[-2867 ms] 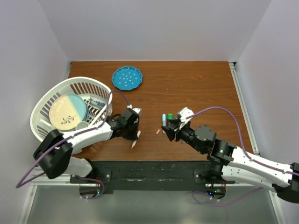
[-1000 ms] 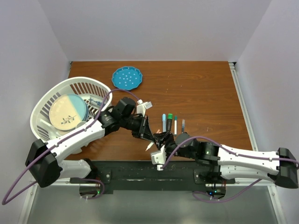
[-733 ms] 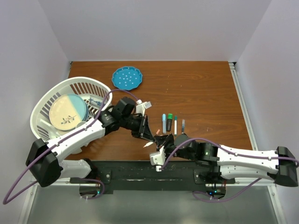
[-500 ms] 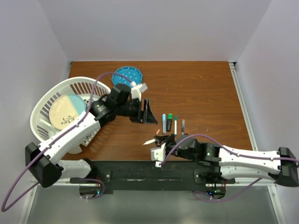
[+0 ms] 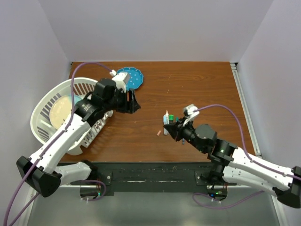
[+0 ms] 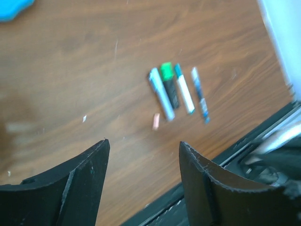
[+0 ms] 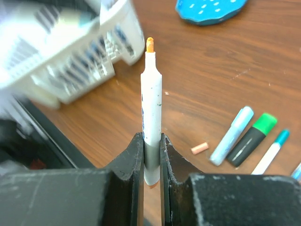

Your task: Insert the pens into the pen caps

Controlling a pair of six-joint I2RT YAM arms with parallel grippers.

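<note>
Right gripper (image 7: 151, 141): jaws clenched on the lower barrel of one white pen (image 7: 152, 89), uncapped, with its orange tip pointing away from the wrist. Overhead, this gripper (image 5: 176, 127) hangs over the near-centre of the table (image 5: 202, 84), directly above the row of lying pens. Left gripper (image 6: 143, 143): jaws spread wide, nothing between them, touching nothing. Overhead, it (image 5: 133, 104) sits left of centre, to the right of the white basket (image 5: 44, 106) and just in front of the blue dotted plate (image 5: 128, 78). Change: a second earlier both grippers met near the table's near edge with the white pen between them. Half a second earlier the left had let go and was drawing back, while the right stayed low by that edge with the pen. Now the arms are well apart and the right has carried the pen over to the row. Count of pens, five: one held and four lying side by side on the table. These are a light-blue-capped pen (image 6: 161, 94), a green-capped dark pen (image 6: 170, 92), a teal-capped white pen (image 6: 184, 89) and a thin blue-marked pen (image 6: 200, 94), whose cap is too blurred to tell. Loose caps, one: a pink cap (image 6: 156, 121), just beside the light-blue-capped pen's near end and in the same spot as before. Blue plates, one. Baskets, one, with a cream plate (image 5: 54, 113) inside.
</note>
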